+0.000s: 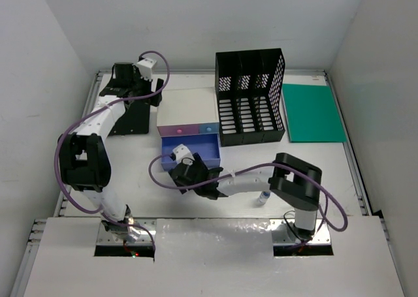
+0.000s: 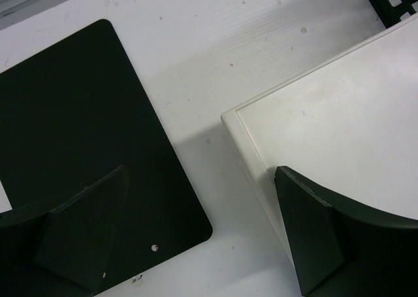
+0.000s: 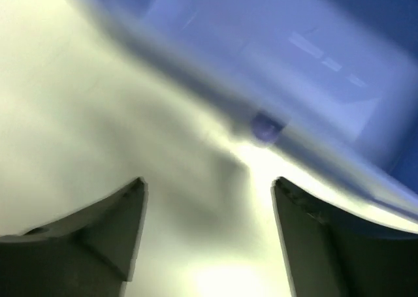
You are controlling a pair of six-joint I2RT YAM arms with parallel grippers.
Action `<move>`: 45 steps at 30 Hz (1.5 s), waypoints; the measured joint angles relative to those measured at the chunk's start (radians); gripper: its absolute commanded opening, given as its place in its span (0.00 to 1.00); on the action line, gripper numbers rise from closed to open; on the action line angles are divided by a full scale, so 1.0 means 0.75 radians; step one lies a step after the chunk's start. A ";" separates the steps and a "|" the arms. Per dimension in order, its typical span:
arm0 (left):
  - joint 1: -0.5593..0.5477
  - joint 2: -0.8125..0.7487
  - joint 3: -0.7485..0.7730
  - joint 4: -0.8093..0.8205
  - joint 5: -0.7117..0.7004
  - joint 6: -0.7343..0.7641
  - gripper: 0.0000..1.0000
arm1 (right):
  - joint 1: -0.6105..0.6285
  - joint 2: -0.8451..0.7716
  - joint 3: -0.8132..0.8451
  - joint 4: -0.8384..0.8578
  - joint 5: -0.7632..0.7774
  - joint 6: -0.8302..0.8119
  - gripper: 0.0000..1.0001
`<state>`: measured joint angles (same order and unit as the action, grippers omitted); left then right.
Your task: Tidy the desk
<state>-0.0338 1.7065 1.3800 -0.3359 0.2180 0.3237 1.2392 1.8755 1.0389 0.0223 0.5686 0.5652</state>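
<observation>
The desk [image 1: 339,173] is a white tabletop with a grey rim. A small white-topped drawer box [image 1: 186,106] stands at the back middle, and its blue drawer [image 1: 194,148] is pulled out toward me. My left gripper [image 1: 155,96] is open and empty, and hangs between a black flat pad [image 2: 78,121] and the box's left edge [image 2: 326,121]. My right gripper [image 1: 186,171] is open and empty just in front of the blue drawer's front. The drawer's round knob [image 3: 264,126] shows blurred just ahead of the right fingertips [image 3: 134,199].
A black mesh file organizer [image 1: 251,98] stands at the back right of the box. A green folder [image 1: 313,112] lies flat to its right. A small white bottle-like item [image 1: 263,198] lies near the right arm's elbow. The black pad also shows in the top view [image 1: 130,119].
</observation>
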 measured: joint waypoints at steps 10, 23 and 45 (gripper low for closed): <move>0.000 -0.001 0.001 -0.002 0.003 0.000 0.93 | -0.012 -0.551 0.466 -1.052 -0.279 -0.224 0.99; -0.009 -0.026 0.003 -0.075 0.004 0.011 0.94 | -0.378 -0.747 -0.073 -1.593 -0.365 -0.150 0.99; -0.017 -0.086 -0.009 -0.155 -0.012 0.053 0.94 | -0.504 -0.565 -0.221 -1.329 -0.711 -0.346 0.00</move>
<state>-0.0463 1.6417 1.3731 -0.4519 0.2092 0.3637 0.8612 1.4517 0.8734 -0.9745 0.0357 0.3054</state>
